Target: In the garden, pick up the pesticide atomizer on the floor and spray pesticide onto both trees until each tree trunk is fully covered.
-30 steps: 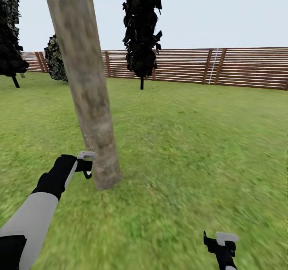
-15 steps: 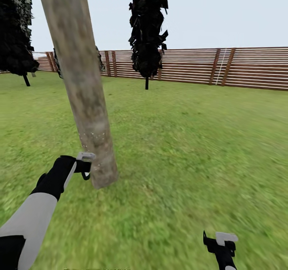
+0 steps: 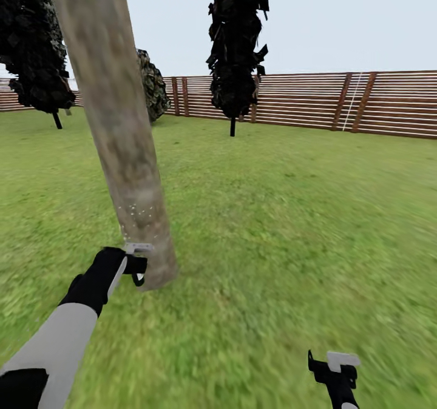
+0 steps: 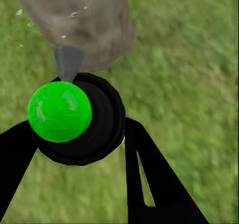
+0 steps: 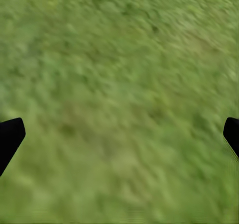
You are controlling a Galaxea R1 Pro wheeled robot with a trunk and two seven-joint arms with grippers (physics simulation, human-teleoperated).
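Left pincer at tree trunk base, atomizer held

The left pincer point(image 3: 137, 262) grips the pesticide atomizer point(image 4: 79, 117), its nozzle just beside the tree trunk point(image 3: 115, 118) rising toward 11 o'clock in the head view. Pale pesticide specks point(image 3: 138, 213) dot the lower trunk. The right pincer point(image 3: 332, 366) hangs wide apart over the grass floor point(image 3: 291, 227) at 5 o'clock. Wooden fence point(image 3: 364, 102) behind.

A thick tree trunk point(image 3: 124, 148) stands just ahead of the left hand point(image 3: 138, 262) — open grass point(image 3: 291, 227) lies around the right hand point(image 3: 332, 366).
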